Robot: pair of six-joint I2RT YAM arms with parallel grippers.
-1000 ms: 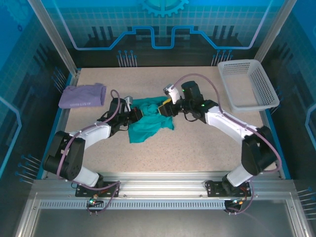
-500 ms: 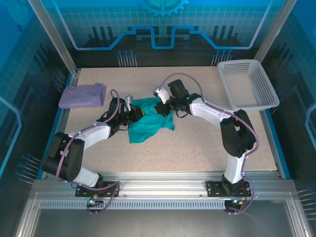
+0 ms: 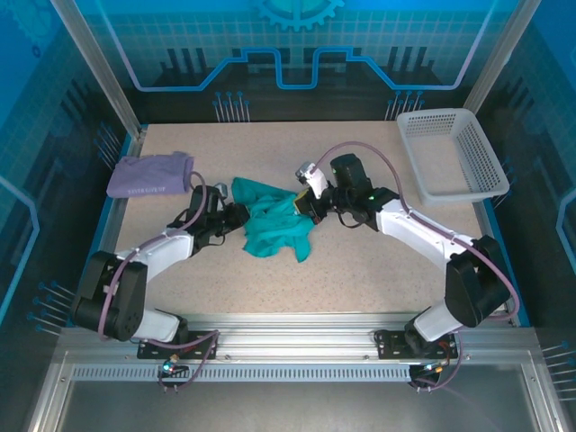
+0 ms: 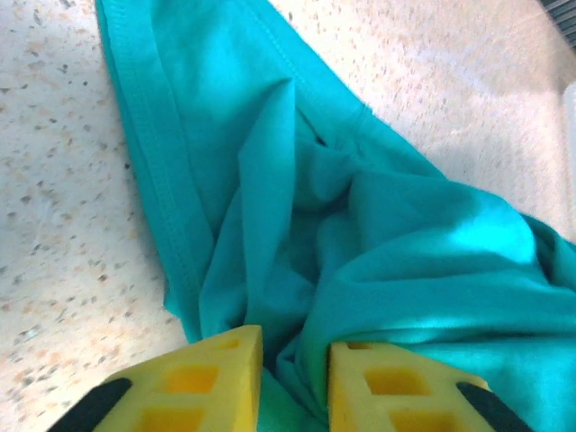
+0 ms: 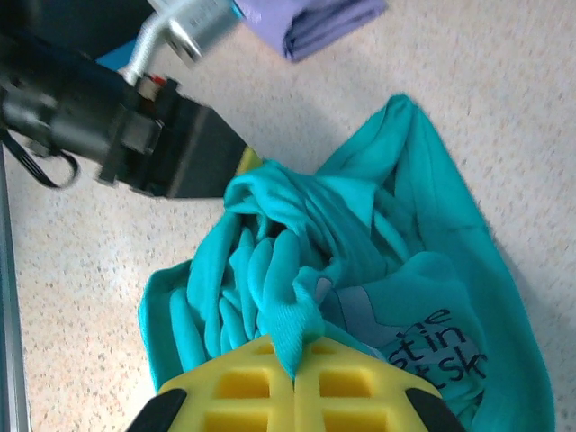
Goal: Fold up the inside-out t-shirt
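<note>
The bunched t-shirt lies right of the folded lavender garment, between my grippers: my right gripper clamps a fold on its far side, while my left gripper straddles cloth on the garment side, jaws slightly apart, grip uncertain.

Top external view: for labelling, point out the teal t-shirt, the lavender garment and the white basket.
teal t-shirt [image 3: 272, 225], top external view, crumpled middle.
lavender garment [image 3: 148, 175], top external view, upper face.
white basket [image 3: 436, 113], top external view, far rim.

T-shirt newly bunched in right hand
</note>
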